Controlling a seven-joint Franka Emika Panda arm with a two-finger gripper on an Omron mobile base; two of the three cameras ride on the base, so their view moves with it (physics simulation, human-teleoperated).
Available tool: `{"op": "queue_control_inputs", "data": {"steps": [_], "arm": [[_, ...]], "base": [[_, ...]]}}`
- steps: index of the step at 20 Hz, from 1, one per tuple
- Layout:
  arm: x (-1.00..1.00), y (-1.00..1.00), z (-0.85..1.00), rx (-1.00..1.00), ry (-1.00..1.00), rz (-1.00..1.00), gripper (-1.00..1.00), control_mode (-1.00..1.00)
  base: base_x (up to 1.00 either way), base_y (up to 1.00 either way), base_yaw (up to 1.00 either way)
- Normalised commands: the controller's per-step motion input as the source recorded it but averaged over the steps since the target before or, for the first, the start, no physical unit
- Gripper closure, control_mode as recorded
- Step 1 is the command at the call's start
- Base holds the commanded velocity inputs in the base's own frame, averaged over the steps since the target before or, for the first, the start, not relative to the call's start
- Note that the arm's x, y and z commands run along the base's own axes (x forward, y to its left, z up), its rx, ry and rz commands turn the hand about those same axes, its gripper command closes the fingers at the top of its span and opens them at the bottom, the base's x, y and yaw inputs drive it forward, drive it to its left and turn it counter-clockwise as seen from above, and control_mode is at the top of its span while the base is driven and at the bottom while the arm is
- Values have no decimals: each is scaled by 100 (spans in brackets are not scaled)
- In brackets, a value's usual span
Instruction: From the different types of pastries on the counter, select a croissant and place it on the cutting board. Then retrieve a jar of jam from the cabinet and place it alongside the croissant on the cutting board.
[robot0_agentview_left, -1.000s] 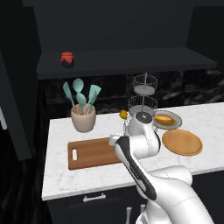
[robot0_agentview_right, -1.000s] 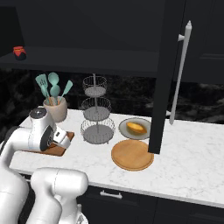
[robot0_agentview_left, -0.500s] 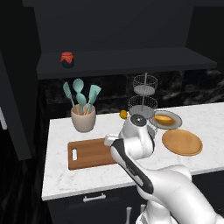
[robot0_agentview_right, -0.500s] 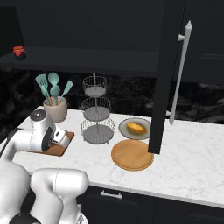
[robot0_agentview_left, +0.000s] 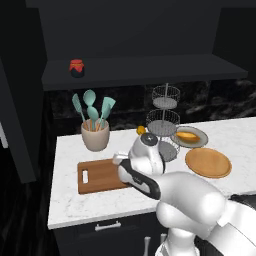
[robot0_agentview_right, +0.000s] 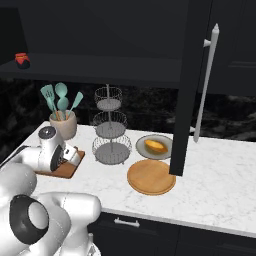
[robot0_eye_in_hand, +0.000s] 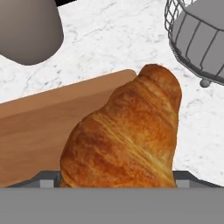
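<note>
The croissant (robot0_eye_in_hand: 127, 131), dark golden-brown with ridges, sits between my gripper's (robot0_eye_in_hand: 116, 183) two finger tips, which are shut on its sides. It hangs over the right end of the wooden cutting board (robot0_eye_in_hand: 35, 127). From the base, my hand (robot0_agentview_left: 125, 170) is low over the right end of the cutting board (robot0_agentview_left: 97, 177), which lies on the white counter (robot0_agentview_left: 70, 200). The jar of jam (robot0_agentview_left: 76, 67), dark with a red top, stands on the open shelf of the black cabinet (robot0_agentview_left: 150, 70), far above and left of my hand. A paler oblong pastry (robot0_agentview_left: 187, 135) lies on a grey plate.
A beige utensil cup (robot0_agentview_left: 95, 135) stands just behind the board. The wire tiered stand (robot0_agentview_left: 162, 125) is close on the right of my hand, with a small yellow fruit (robot0_agentview_left: 141, 130) beside it. A round wooden plate (robot0_agentview_left: 208, 162) lies further right. A tall dark panel (robot0_agentview_right: 187, 100) rises beyond it.
My hand has moved a little left and lower with the croissant, further over the cutting board's right end. Nothing else has moved.
</note>
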Motion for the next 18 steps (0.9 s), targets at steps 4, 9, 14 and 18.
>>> {"op": "queue_control_inputs", "data": {"steps": [4,9,14,18], "arm": [[36,2,-37,0,9,0,100,-100],[31,13,-25,0,7,1,100,-100],[41,6,-6,0,2,0,-100,-100],[21,8,-8,0,2,0,-100,-100]], "base": [[0,0,0],[0,0,0],[0,0,0],[0,0,0]]}}
